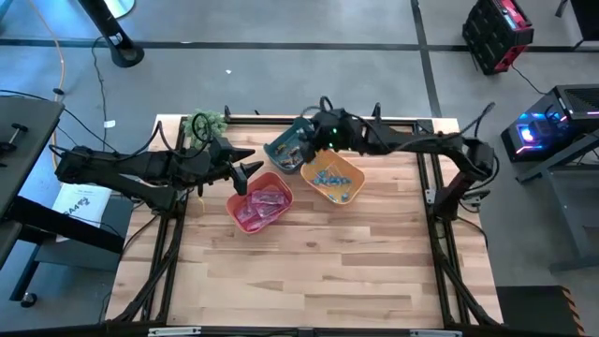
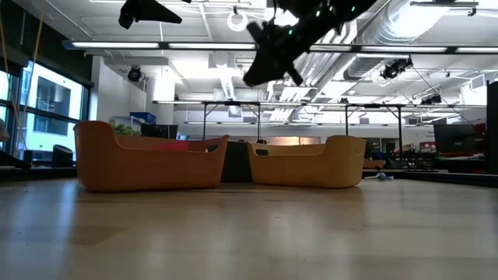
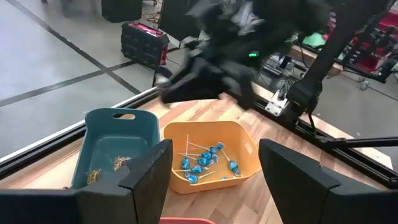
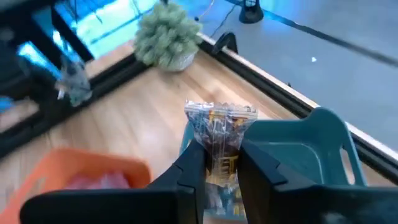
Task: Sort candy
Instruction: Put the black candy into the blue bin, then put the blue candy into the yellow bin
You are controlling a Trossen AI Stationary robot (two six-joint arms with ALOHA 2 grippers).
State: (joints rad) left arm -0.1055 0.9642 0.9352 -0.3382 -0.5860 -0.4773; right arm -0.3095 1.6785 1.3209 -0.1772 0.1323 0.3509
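Now a brown candy packet (image 4: 219,140) is gripped upright by the right gripper (image 4: 221,163), directly above the teal bin (image 1: 285,150); the left gripper (image 1: 245,168) is kept open beside the red bin (image 1: 245,198).

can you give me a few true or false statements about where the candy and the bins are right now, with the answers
1. The blue lollipops lie in the orange bin. True.
2. The right gripper is empty. False: its fingers are shut on a brownish wrapped candy, held over the teal bin.
3. The pink packets are in the red bin. True.
4. The left gripper holds a lollipop. False: its fingers are open with nothing between them, beside the red bin.
5. The teal bin holds blue lollipops. False: the left wrist view shows only small brownish pieces in it.
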